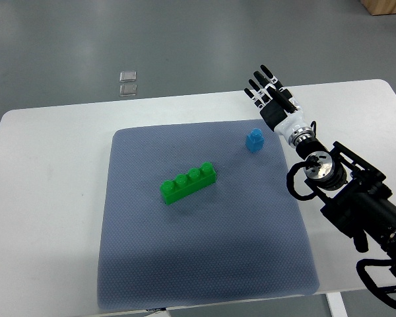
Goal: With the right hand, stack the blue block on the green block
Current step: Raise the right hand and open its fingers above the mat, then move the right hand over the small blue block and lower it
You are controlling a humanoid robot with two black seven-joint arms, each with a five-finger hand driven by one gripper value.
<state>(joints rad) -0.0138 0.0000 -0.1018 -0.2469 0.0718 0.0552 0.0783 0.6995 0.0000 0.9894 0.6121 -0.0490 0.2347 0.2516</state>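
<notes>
Item: grey-blue fabric mat (204,264) on a white table (46,198), taken as landmark.

Small blue plastic block (254,140): upright near the mat's far right corner, unheld.

Long green plastic four-stud brick (189,183): lying diagonally near the mat's centre, well apart from the blue block.

Right hand (268,92), black-fingered: beyond the mat's far right corner, just past the blue block, fingers extended, holding nothing.

Left arm: not seen.

Progress: nothing stacked; grasp, carry and placement all appear outstanding.

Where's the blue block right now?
In the top view, the blue block stands on the grey mat's upper right, just left of the right hand.
</notes>
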